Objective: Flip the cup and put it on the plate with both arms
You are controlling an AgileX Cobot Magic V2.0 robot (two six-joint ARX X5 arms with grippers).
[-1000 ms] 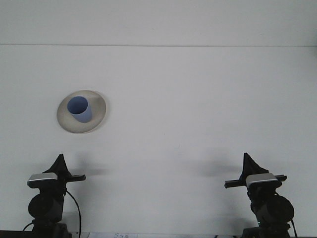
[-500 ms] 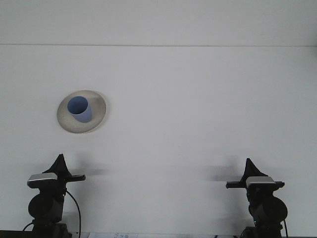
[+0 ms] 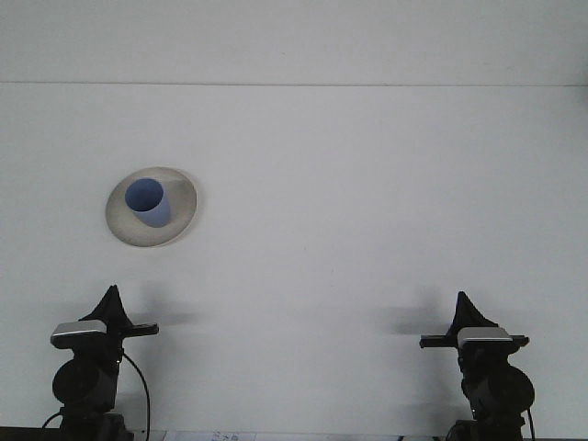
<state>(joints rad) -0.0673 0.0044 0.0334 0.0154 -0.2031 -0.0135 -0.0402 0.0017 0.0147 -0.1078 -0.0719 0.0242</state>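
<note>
Bench (image 3: 367,184) surface is white and fills almost the whole front view, with a thin line across it near the far edge.

At the bottom left stands the left arm, dark, with a grey camera block on top and a black cable beside it. Its left gripper (image 3: 111,298) points away from the robot, toward the far side, and shows only as one dark pointed shape. If the jaws there are apart or together, I cannot tell from this angle.

Farther from the robot than this gripper, and slightly to the right of it, lies the plate (image 3: 124,230), round and pale beige. On the plate stands the blue cup (image 3: 149,203), with its mouth up and turned a little toward the camera, so the inside is visible. The cup sits in the upper middle part of the plate. Cup and plate are well apart from the left jaws, with bare bench between them, and nothing touches them.

At the bottom right stands the right arm, of the same build. The right gripper (image 3: 462,304) also points forward as one dark peak, and the state of its jaws I cannot tell either. The cup is far from it, across the bench to the left.

Counted: one cup, one plate, two arms, two grippers.
</note>
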